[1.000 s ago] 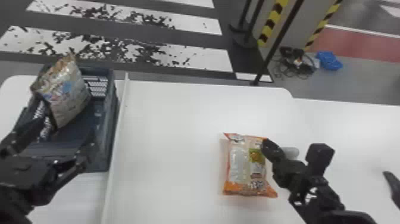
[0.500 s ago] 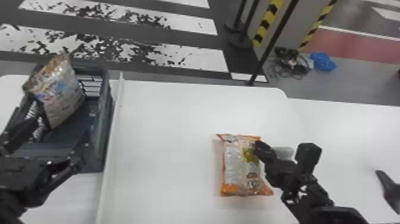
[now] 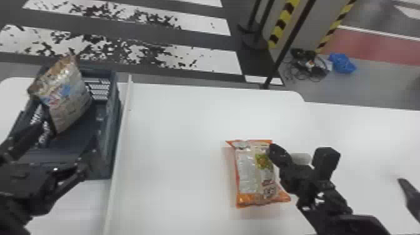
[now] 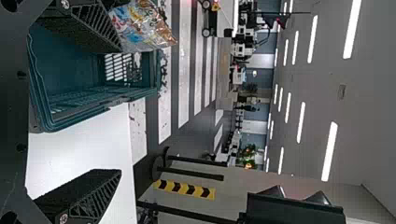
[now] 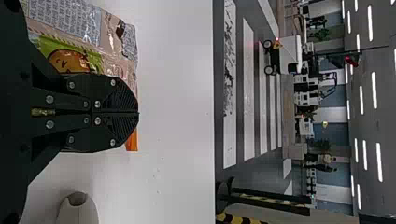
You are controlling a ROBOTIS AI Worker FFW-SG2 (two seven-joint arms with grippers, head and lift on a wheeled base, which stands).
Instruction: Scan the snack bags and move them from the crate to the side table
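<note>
In the head view, the left gripper (image 3: 67, 138) is hanging over the near part of the crate (image 3: 109, 125), its fingers standing wide apart and holding nothing. The first snack bag (image 3: 67, 100) is leaning upright inside the crate, its top poking above the far rim. To the right of the crate, past the white divider (image 3: 120, 137), the orange snack bag (image 3: 250, 175) is lying on the side table (image 3: 175, 156). Since the earlier frames it is turning slightly: its far end is swinging towards the crate. The right gripper (image 3: 275, 150) is hovering at that bag's edge farther from the crate, so it is probably nudging the bag into line. Farther still from the crate, a pale device (image 3: 300, 158), perhaps the scanner, is lying close by.

In the left wrist view, the fingers are spreading far from each other at the crate. One is overlapping the bag in it; whether they are touching, I cannot tell. That bag is seemingly waiting for a grasp, so the transfer is remaining unfinished.

In the right wrist view, the fingers are meeting tip to tip with nothing visible between them, on the side of the orange bag away from the crate. The slight turn is leaving that bag outside the crate, but whether it is already scanned is staying unclear.
</note>
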